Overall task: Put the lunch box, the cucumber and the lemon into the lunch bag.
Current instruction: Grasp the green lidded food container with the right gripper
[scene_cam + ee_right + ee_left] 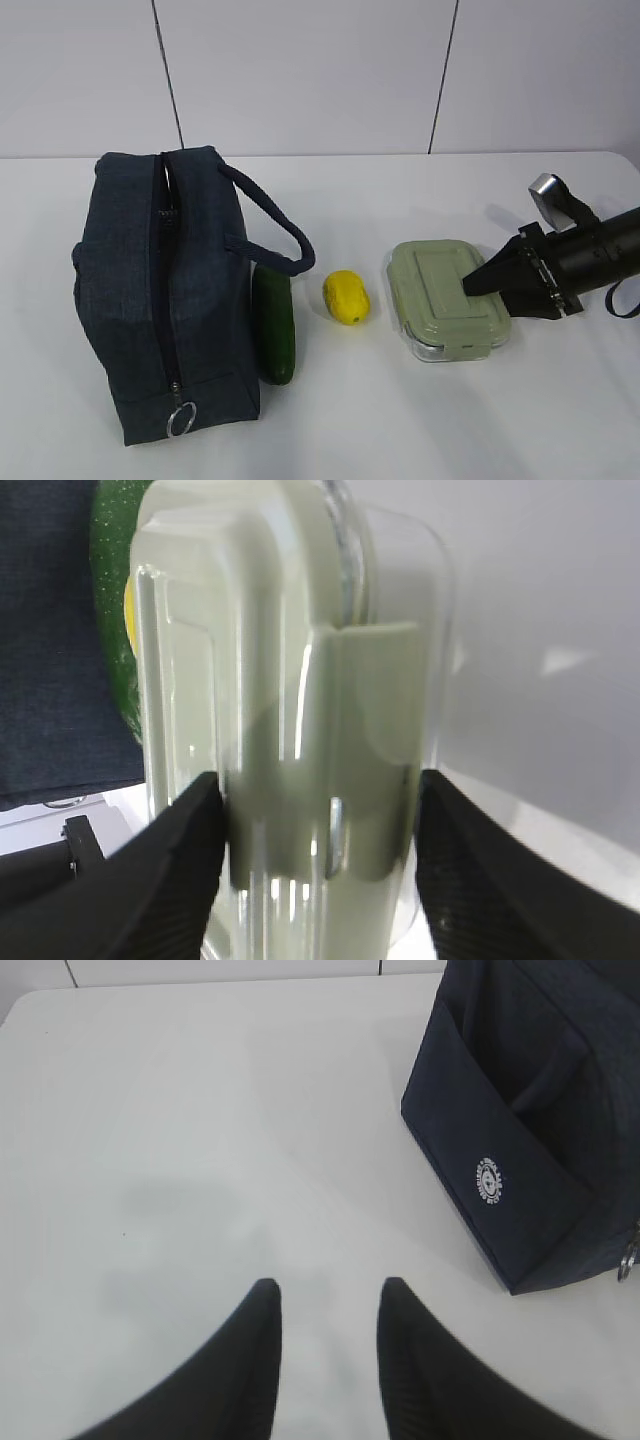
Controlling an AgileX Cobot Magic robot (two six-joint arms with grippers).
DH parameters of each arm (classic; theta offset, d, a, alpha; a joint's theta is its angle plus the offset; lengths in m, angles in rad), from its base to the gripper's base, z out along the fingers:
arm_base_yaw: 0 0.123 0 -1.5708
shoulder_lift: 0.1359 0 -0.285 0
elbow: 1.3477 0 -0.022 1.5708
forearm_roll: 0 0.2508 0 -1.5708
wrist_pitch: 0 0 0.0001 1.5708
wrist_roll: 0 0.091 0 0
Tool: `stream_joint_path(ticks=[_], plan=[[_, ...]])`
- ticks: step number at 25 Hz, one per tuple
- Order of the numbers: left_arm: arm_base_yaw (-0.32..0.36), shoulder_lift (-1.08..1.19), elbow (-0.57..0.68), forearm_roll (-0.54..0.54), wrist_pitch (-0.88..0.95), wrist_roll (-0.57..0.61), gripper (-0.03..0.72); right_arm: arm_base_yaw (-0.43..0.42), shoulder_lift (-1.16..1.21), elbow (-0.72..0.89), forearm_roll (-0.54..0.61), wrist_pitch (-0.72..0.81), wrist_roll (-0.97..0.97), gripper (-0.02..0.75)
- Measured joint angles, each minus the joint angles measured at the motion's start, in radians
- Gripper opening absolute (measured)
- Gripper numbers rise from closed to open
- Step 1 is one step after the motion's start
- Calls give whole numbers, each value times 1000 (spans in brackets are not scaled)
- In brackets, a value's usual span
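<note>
lunch bag (165, 300) zipped | cucumber (274, 325) beside | lemon (346, 297) – lunch box (445, 297) flat

Small round white logo on the lunch bag (530, 1110), lettering illegible.

Matt woven cloth lunch bag (150, 290); glossy, seemingly plastic lunch box (447, 300).

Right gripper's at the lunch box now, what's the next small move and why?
Probably close the right gripper on the lunch box before lifting. The wrist view shows its fingers either side of the lid's clip edge, but I can't tell if they press it, and the box sits on the table. The bag looks zipped.
</note>
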Motion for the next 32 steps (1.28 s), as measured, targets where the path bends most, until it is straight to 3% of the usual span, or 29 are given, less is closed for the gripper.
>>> stream_joint_path(ticks=[32], plan=[[0,0,0,0,0,0,239,0,0,0,-18,7,1,428]])
